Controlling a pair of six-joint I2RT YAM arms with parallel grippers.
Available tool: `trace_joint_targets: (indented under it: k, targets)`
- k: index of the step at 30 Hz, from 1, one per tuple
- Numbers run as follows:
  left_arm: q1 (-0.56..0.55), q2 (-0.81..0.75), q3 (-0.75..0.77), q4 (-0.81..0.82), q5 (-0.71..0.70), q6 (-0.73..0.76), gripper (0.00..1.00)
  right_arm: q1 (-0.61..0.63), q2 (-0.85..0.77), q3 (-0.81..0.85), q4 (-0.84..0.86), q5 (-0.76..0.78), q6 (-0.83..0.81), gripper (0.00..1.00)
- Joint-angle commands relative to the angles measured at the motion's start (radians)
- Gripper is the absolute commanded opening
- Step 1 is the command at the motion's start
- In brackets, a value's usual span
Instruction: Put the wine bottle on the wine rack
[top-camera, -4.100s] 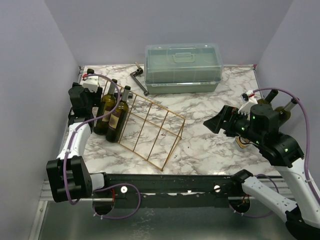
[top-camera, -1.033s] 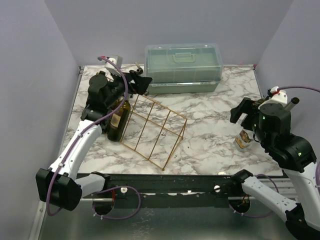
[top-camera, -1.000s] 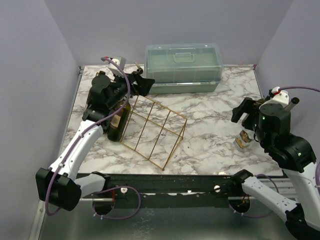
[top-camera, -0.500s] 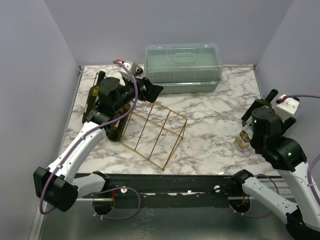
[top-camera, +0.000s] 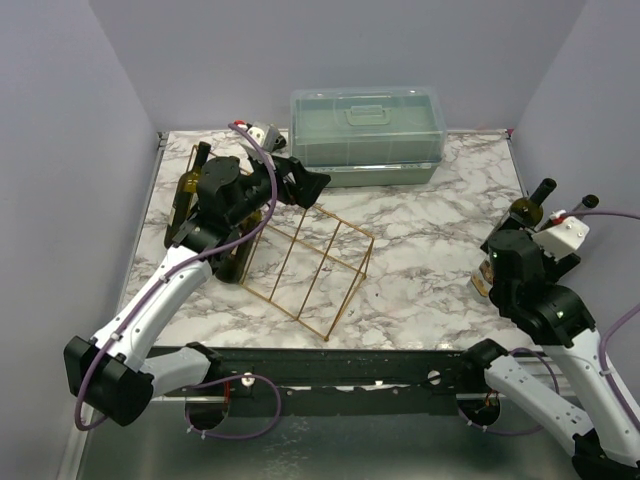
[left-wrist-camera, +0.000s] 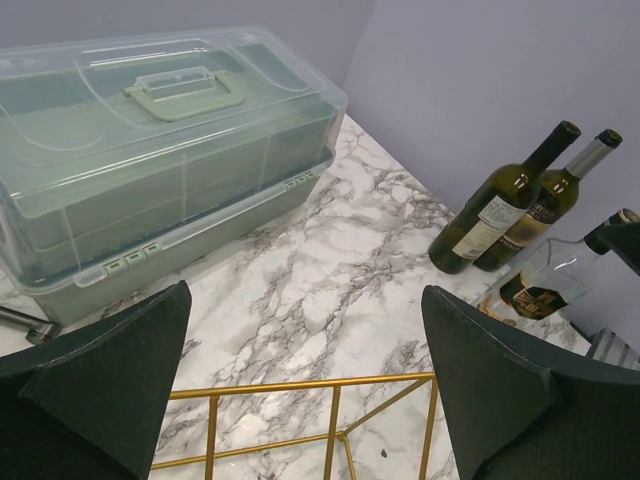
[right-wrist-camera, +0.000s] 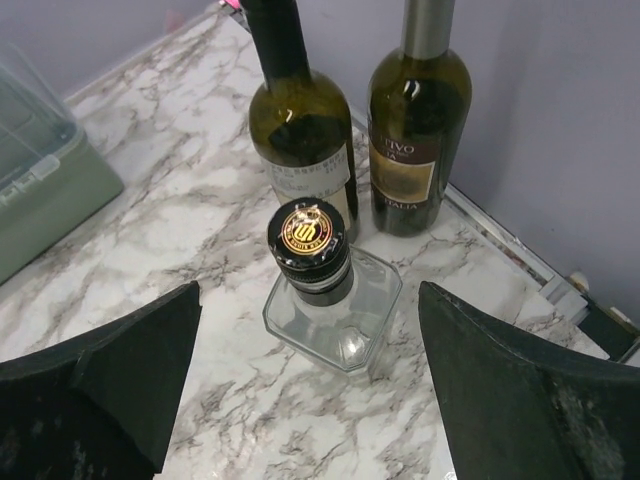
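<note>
The left arm is stretched forward, the left gripper (top-camera: 308, 186) spread empty over the wine rack's (top-camera: 300, 257) far end, near the green box (top-camera: 366, 135). Bare marble (top-camera: 430, 220) is seen mid-table. The right gripper (right-wrist-camera: 310, 335) is held wide, empty, above the clear bottle (right-wrist-camera: 322, 300) by the right edge.

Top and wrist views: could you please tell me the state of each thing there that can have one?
green box, lid shut.
wine rack, most slots empty.
clear bottle, upright, capped.
two dark bottles, upright.
left gripper, jaws open, empty.
right gripper, jaws open, over the clear bottle.
</note>
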Motion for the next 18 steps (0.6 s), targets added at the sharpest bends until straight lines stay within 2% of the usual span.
trace_joint_targets:
  k: [1,18]
  targets:
    - [-0.023,-0.045,-0.015,0.033,-0.056,0.041,0.99,0.005,0.012,-0.042,0.032,0.042,0.065,0.92]
    - [-0.058,-0.063,-0.024,0.028,-0.093,0.085,0.99,0.005,0.080,-0.118,0.093,0.165,0.150,0.87]
